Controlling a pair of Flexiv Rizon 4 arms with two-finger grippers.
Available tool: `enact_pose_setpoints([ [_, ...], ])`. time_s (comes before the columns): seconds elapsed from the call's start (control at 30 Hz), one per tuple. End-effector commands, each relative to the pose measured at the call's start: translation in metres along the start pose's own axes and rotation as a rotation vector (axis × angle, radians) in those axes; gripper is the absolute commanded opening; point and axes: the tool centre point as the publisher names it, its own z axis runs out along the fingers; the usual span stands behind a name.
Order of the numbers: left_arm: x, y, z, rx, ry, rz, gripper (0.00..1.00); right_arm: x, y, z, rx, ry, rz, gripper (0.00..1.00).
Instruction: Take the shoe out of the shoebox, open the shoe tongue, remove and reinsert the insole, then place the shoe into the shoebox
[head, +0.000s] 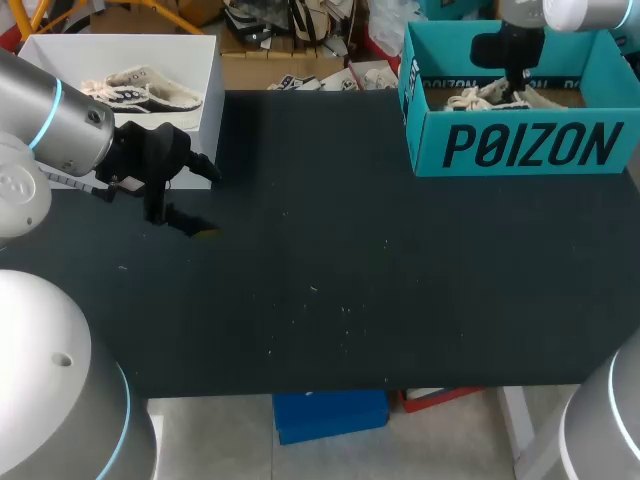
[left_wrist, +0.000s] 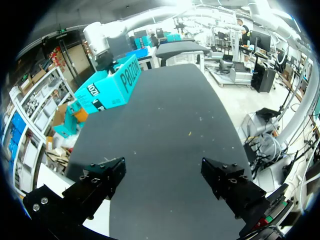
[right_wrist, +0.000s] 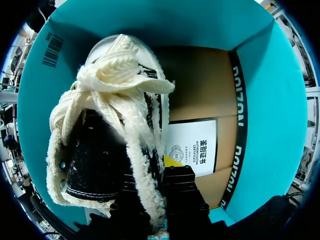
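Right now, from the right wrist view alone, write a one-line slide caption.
Right gripper pinches the cream-and-black shoe by its fleecy edge inside the teal shoebox, beside a white card.

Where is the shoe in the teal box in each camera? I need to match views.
Head view: shoe inside the teal shoebox at the upper right, under the right gripper.
Left wrist view: shoe not visible; only the shoebox's outside shows, far ahead of the left gripper.
Right wrist view: directly ahead, its collar between the right gripper's fingers.
Shared landmark: the teal shoebox.
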Motion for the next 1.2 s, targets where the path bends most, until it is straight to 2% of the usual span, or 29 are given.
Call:
enact_pose_setpoints([
  [0.03, 0.001, 0.0, 0.001, -0.001, -0.003, 0.001, 1.0, -0.008, 0.003, 0.01, -0.005, 0.019, -0.003, 0.0],
  [0.17, 0.001, 0.0, 0.001, -0.001, -0.003, 0.001, 1.0, -0.008, 0.004, 0.015, -0.006, 0.025, -0.005, 0.0],
  [0.2, 0.001, 0.0, 0.001, -0.001, -0.003, 0.001, 1.0, -0.008, 0.004, 0.016, -0.006, 0.025, -0.002, 0.07],
  [0.23, 0.001, 0.0, 0.001, -0.001, -0.003, 0.001, 1.0, -0.008, 0.004, 0.016, -0.007, 0.026, 0.002, 0.29],
  [0.3, 0.001, 0.0, 0.001, -0.001, -0.003, 0.001, 1.0, -0.008, 0.004, 0.016, -0.008, 0.026, 0.002, 0.94],
  [0.33, 0.001, 0.0, 0.001, -0.001, -0.003, 0.001, 1.0, -0.008, 0.003, 0.015, -0.008, 0.025, 0.003, 1.0],
  [0.47, 0.001, 0.0, 0.001, -0.001, -0.003, 0.001, 1.0, -0.007, -0.001, 0.012, -0.005, 0.027, 0.006, 1.0],
  [0.53, 0.001, 0.0, 0.001, -0.001, -0.003, 0.001, 1.0, -0.006, -0.003, 0.007, -0.001, 0.025, 0.013, 0.97],
  [0.67, 0.001, 0.0, 0.001, -0.001, -0.003, 0.001, 1.0, -0.008, -0.01, -0.006, 0.016, 0.014, 0.019, 0.65],
  [0.73, 0.001, 0.0, 0.001, -0.001, -0.003, 0.001, 1.0, -0.008, -0.012, -0.013, 0.027, 0.008, 0.022, 0.58],
  [0.77, 0.001, 0.0, 0.001, -0.001, -0.003, 0.001, 1.0, -0.009, -0.015, -0.018, 0.033, -0.002, 0.023, 0.41],
  [0.8, 0.001, 0.0, 0.001, -0.001, -0.003, 0.001, 1.0, -0.009, -0.017, -0.022, 0.041, -0.004, 0.024, 0.36],
  [1.0, 0.001, 0.0, 0.001, -0.001, -0.003, 0.001, 1.0, -0.007, -0.026, -0.053, 0.062, -0.029, 0.034, 0.4],
  [1.2, 0.001, 0.0, 0.001, -0.001, -0.003, 0.001, 1.0, 0.003, -0.023, -0.091, 0.077, -0.07, 0.051, 0.4],
])
